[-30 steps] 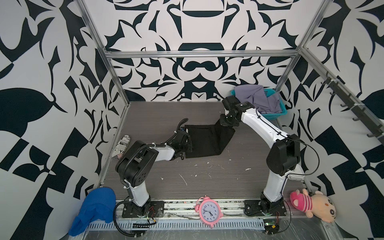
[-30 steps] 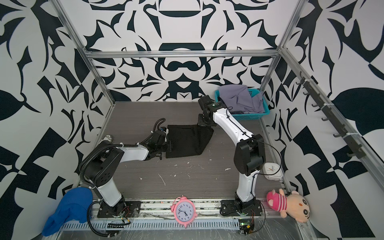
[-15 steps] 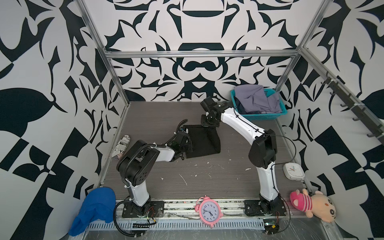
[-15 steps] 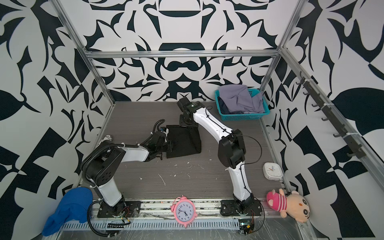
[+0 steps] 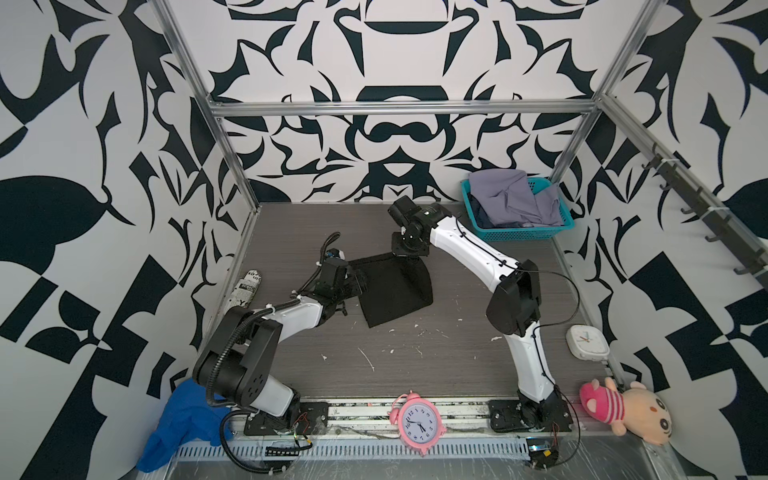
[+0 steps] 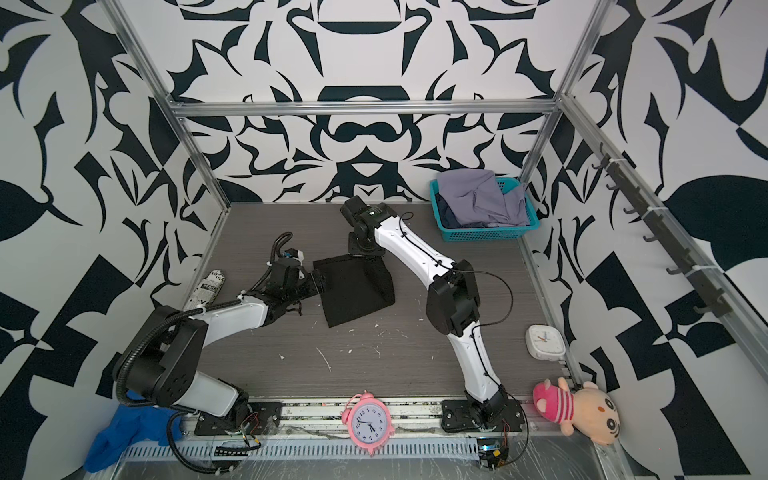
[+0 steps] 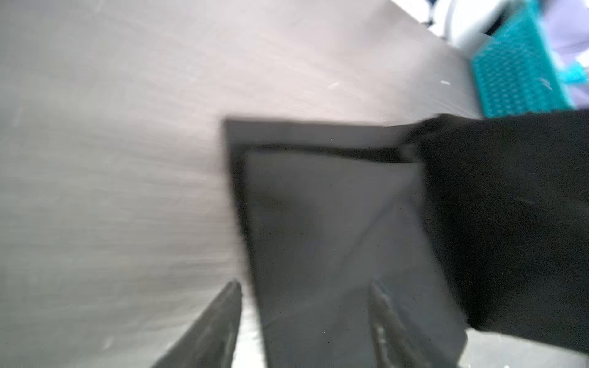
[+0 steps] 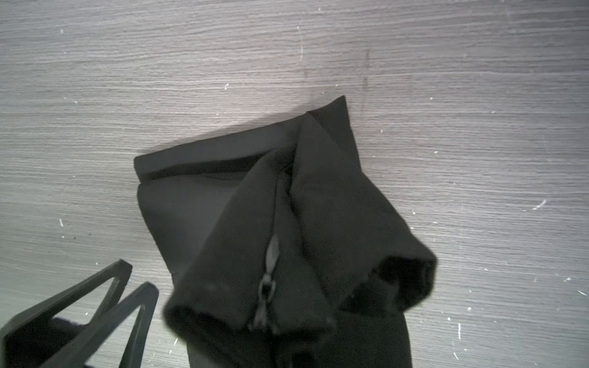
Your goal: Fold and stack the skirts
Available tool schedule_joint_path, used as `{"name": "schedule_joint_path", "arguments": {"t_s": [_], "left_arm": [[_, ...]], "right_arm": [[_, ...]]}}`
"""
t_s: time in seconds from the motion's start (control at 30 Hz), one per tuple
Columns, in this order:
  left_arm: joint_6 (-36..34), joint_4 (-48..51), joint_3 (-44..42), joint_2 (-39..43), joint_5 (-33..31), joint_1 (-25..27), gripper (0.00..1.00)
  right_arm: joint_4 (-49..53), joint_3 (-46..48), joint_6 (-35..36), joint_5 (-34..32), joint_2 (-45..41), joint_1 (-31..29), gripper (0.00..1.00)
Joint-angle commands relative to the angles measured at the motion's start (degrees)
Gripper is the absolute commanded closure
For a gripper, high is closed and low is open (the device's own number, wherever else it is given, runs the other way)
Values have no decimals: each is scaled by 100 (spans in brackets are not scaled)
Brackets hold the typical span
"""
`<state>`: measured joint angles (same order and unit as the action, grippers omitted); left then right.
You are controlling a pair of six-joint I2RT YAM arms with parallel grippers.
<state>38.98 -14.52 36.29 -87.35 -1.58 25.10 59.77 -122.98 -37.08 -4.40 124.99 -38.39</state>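
The left tool stood spread astride the left edge of the black skirt on the table (freeing the fold, I judged). The right tool, pressed together, hovered at the raised far corner, likely steadying the flap; whether it pinched cloth was unclear. The lavender skirt lay heaped in the teal basket, unfolded.

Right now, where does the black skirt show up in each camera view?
In both top views: black skirt near the picture's centre.
Left wrist: across the middle, blurred.
Right wrist: fills the middle, zipper showing.
Shared landmark: teal basket, in all but the right wrist.
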Motion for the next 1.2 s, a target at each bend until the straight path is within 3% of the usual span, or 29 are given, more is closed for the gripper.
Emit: {"name": "schedule_joint_path", "arguments": {"t_s": [0.0,0.1,0.17,0.27,0.33,0.5,0.9,0.97,1.17], "left_arm": [[601,41,-230,-173,278,24,24],[502,-407,-180,-522,630,34,20],[539,-541,-74,-837,748,65,23],[627,-911,-27,-1298,872,173,43],[599,-1070,66,-1543,925,256,62],[512,-937,405,-1759,893,307,70],[367,-780,350,-1601,617,304,71],[313,-823,361,-1687,585,302,69],[285,-830,271,-1619,318,299,48]], "right_arm": [[149,-211,28,-181,-148,-10,100],[99,-171,86,-193,-168,-10,100],[88,-166,121,-173,-170,-10,100],[30,-111,166,-25,-209,-18,100],[-72,-28,190,54,-264,-36,100],[-225,172,182,349,-290,-197,100],[-960,488,-313,629,-95,-637,96],[-1138,531,-374,779,-47,-732,89],[-1607,474,-503,1337,-145,-951,64]]}}
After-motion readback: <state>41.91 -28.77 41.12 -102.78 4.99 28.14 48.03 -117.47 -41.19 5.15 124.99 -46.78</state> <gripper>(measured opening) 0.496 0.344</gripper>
